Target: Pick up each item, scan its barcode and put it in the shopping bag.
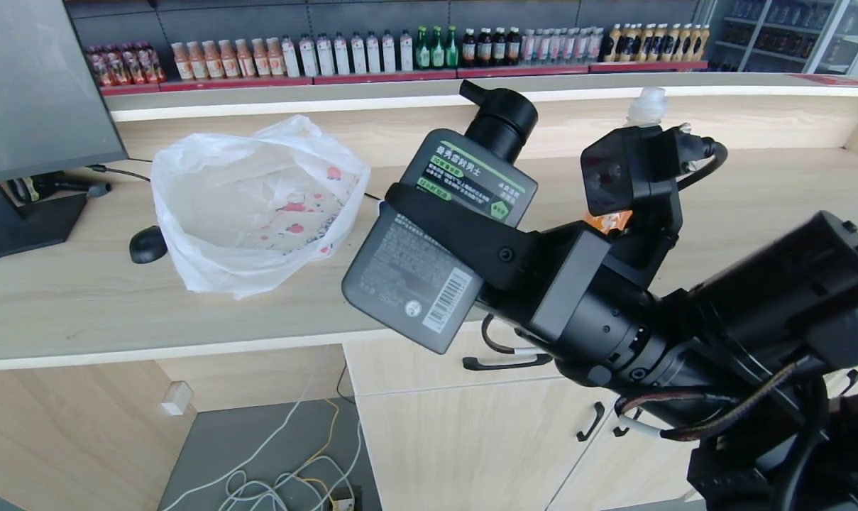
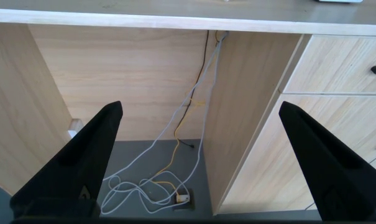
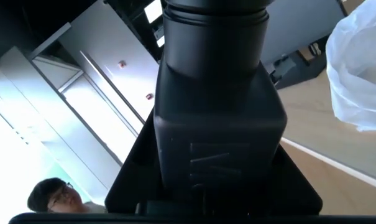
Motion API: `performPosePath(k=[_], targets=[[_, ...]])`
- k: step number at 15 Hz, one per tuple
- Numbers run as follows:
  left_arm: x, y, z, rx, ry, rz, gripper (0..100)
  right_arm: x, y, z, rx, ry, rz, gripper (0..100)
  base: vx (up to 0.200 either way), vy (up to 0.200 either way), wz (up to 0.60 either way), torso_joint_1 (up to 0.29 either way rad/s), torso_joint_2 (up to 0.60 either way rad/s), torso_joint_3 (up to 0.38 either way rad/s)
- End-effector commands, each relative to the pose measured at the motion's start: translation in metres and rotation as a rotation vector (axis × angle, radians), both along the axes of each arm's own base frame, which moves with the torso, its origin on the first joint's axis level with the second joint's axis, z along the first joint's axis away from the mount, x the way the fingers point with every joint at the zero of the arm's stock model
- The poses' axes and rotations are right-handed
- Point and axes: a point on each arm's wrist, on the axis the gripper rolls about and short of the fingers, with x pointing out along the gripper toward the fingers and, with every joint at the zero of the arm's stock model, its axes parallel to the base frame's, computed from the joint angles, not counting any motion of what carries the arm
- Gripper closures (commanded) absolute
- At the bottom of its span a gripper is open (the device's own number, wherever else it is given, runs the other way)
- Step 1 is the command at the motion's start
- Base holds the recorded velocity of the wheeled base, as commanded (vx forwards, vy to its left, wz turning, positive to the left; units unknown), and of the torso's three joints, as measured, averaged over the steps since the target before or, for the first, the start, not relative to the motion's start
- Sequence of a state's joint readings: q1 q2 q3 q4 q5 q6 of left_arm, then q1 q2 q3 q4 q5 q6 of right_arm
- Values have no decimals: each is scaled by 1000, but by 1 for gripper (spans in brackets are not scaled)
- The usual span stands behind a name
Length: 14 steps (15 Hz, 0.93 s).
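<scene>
Currently mid-item: right gripper clamped on dark grey rectangular pump bottle, held over the wooden worktop's front edge beside the white plastic shopping bag. Not bagged yet; scan status unclear. Left gripper spread apart, holding nothing.

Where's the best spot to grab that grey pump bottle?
Grip the grey pump bottle across its flat middle, coming from a narrow edge, like the right gripper does. Its wide flat faces give a good hold; the round pump top might turn.
</scene>
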<state>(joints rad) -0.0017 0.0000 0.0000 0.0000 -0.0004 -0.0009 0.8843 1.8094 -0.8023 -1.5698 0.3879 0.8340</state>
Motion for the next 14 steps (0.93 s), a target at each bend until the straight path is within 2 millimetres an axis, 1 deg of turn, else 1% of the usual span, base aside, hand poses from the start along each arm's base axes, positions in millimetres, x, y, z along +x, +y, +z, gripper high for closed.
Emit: performPosePath(k=[1, 5, 8, 14], targets=[[0, 0, 0, -1, 0, 1, 0, -4, 5, 0, 1, -2, 19, 100, 0, 0, 0, 0, 0, 0], [0, 0, 0, -1, 0, 1, 0, -5, 0, -6, -19, 14, 13, 100, 0, 0, 0, 0, 0, 0], [0, 0, 0, -1, 0, 1, 0, -5, 1, -4, -12, 7, 14, 100, 0, 0, 0, 0, 0, 0], [0, 0, 0, -1, 0, 1, 0, -9, -6, 1, -5, -2, 9, 100, 0, 0, 0, 0, 0, 0]])
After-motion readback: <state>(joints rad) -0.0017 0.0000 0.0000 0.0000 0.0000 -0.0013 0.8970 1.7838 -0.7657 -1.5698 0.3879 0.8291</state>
